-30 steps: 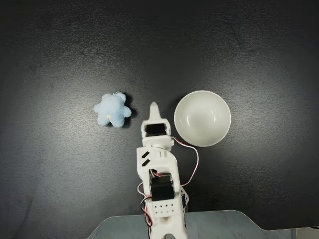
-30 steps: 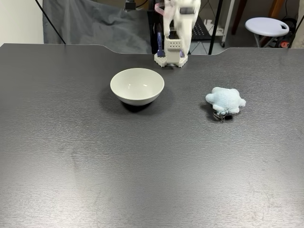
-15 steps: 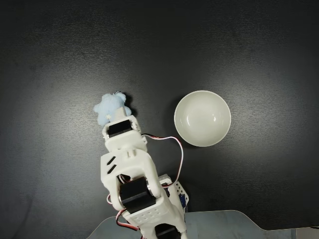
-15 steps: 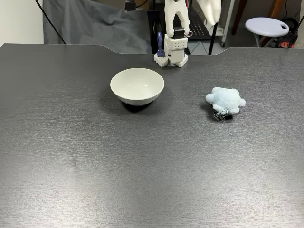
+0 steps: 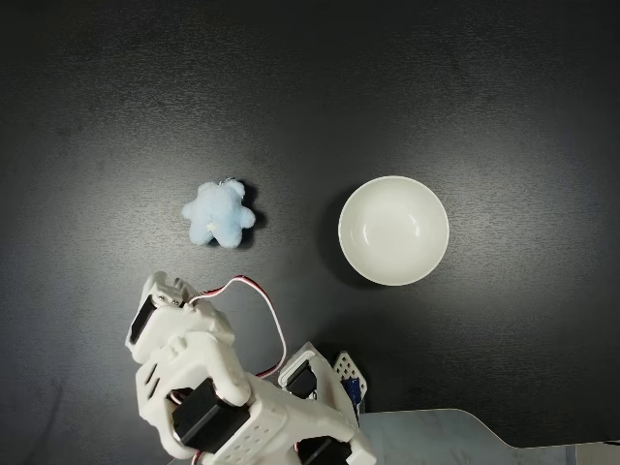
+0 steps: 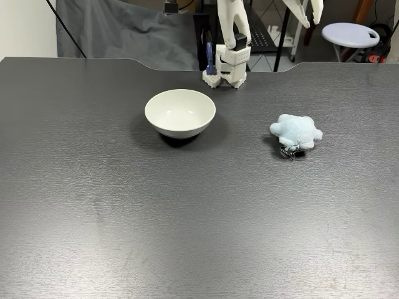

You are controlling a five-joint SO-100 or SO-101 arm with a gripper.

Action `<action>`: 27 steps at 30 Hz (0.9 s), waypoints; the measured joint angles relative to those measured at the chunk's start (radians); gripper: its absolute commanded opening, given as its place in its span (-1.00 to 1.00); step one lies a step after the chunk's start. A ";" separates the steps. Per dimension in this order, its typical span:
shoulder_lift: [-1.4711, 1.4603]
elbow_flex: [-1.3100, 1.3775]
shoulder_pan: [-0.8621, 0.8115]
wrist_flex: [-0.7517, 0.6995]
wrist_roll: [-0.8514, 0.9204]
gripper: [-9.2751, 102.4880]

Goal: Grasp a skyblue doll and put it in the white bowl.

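Where a fixed view looks straight down on the dark, matte, faintly grained table (image 5: 484,87), the skyblue doll (image 5: 219,214) lies as a fluffy pale-blue plush with stubby star-like limbs, left of the white bowl (image 5: 393,231) and well apart from it. The bowl is round, glossy and smooth inside, holding nothing. Below the doll, the white plastic arm (image 5: 194,373) with black servo blocks and a looping red-and-white cable (image 5: 260,300) stands high over the lower left, apart from the doll; its claw cannot be made out from here. In a fixed view from across the table, the bowl (image 6: 180,113) sits left of centre and the doll (image 6: 296,132) lies to the right, a small metal loop (image 6: 288,151) at its near edge. The arm's base (image 6: 225,65) stands at the far edge, and the gripper (image 6: 306,9) hangs high beyond the doll, cut off by the top edge; whether it is spread or pressed together cannot be told. A grey cloth (image 6: 124,34) and a round white stool (image 6: 350,32) lie beyond the table.
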State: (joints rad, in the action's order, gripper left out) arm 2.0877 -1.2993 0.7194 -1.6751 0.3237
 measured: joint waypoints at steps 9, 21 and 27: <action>-0.175 0.000 0.009 -0.023 0.012 -0.72; -0.391 0.000 -0.192 -0.020 0.012 -0.72; -0.391 0.000 -0.282 0.038 0.011 -0.72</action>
State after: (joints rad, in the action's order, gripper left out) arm 1.6966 -1.2993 0.4372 -1.6368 0.3344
